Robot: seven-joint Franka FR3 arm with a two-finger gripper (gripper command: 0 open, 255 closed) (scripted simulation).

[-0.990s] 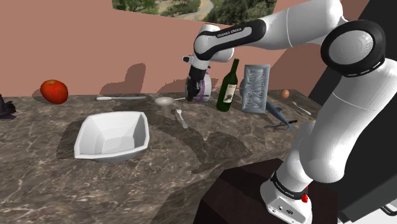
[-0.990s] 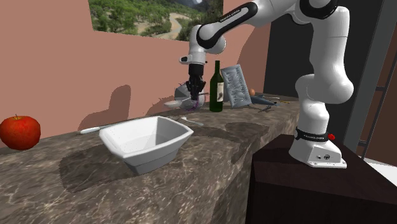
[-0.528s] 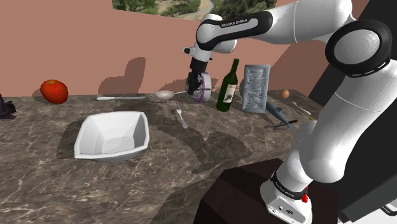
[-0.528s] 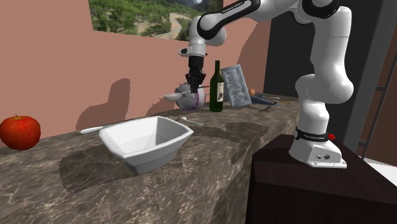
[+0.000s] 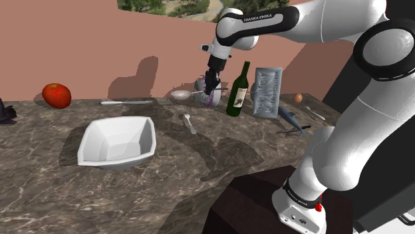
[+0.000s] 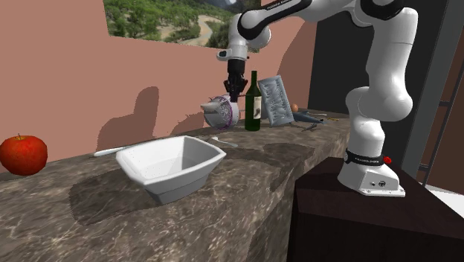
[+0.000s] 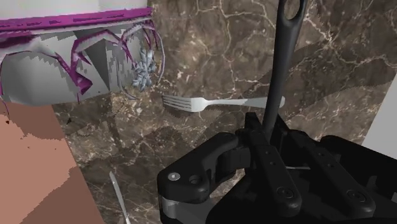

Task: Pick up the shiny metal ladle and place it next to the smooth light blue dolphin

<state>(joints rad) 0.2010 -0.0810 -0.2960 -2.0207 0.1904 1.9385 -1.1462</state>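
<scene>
- My fingers point(image 7: 272, 167) pinch the ladle point(image 5: 179, 95) by its handle. A second ago its bowl lay on the counter point(image 5: 199, 159); now it hangs lifted, just beside the bottle point(image 5: 238, 90).
- The dolphin point(image 5: 290, 117) lies beyond the bottle's other side, so I judge the carry comes next.

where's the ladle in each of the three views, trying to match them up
Shoulder view: ladle by the back wall, left of the green bottle, handle running to the pincer.
Second exterior view: upper middle, left of the bottle, below the pincer.
Wrist view: dark handle rising from between the pincer's fingers.
Shared landmark: the fork lying on the counter nearby.
</scene>
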